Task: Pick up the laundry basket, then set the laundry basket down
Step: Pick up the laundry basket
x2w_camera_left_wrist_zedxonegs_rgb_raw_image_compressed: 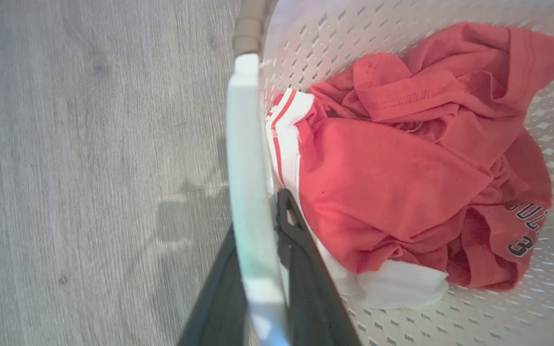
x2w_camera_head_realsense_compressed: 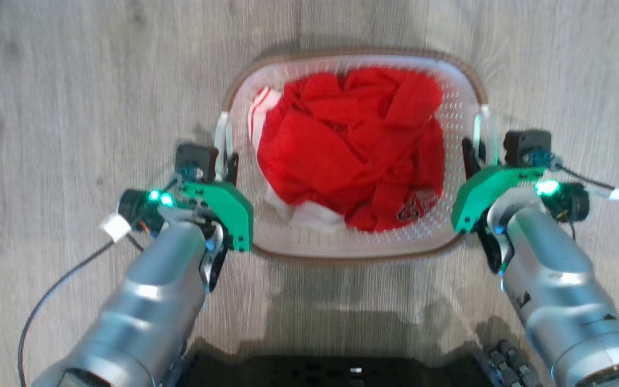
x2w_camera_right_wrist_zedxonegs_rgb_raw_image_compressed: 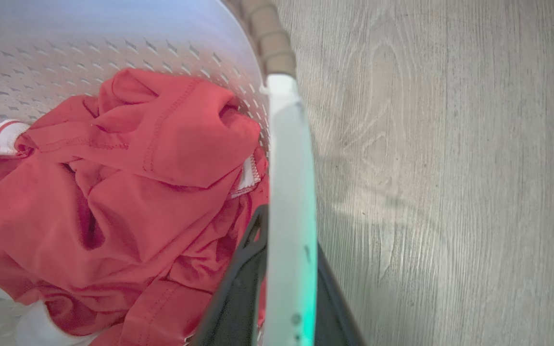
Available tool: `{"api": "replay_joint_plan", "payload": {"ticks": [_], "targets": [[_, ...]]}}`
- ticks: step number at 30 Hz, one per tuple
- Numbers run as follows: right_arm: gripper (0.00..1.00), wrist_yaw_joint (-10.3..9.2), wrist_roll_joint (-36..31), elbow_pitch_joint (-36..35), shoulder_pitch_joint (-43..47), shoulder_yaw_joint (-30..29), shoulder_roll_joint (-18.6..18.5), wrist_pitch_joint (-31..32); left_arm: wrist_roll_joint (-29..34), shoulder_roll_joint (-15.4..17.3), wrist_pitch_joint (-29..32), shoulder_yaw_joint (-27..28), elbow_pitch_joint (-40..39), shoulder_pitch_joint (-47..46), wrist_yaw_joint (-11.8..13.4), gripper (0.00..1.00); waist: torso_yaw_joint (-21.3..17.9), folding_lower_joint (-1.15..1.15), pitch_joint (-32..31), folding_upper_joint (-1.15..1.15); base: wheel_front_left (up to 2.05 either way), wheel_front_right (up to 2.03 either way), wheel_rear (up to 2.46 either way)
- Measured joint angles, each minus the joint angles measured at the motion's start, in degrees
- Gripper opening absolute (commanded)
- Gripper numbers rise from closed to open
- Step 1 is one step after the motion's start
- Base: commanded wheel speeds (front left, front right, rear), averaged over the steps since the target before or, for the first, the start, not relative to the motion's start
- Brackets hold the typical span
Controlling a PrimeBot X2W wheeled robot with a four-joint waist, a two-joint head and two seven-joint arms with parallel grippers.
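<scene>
The left gripper (x2w_camera_head_realsense_compressed: 230, 161) and right gripper (x2w_camera_head_realsense_compressed: 473, 151) each clamp one of the side handles (x2w_camera_head_realsense_compressed: 222, 134) — at nine and three o'clock of the laundry basket (x2w_camera_head_realsense_compressed: 352, 257), dead ahead at twelve, long axis crosswise between them.

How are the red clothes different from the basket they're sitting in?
The laundry basket is white with a brown rim; the red clothes are red with white trim. The basket has a rounded shape full of little holes; the clothes lie crumpled in folds. The left tool and right tool each clamp the basket, not the clothes. Both have some white.
</scene>
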Motion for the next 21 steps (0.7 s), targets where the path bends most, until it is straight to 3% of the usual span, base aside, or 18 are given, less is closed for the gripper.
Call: {"api": "replay_joint_plan", "payload": {"ticks": [13,21], "targets": [[0.00,0.01,8.77,8.96,4.84,10.16,0.92,0.29,-7.40,-0.19,1.11,-6.13,4.79,8.45,-0.23,0.00,-0.20,0.00,-12.10,0.00,0.00,0.00,0.00],[0.00,0.01,14.27,10.87,8.62,15.79,1.14,2.66,-11.23,-0.15,3.85,-9.48,5.47,12.66,-0.32,0.00,-0.44,0.00,-19.38,-0.01,0.00,0.00,0.00]]}}
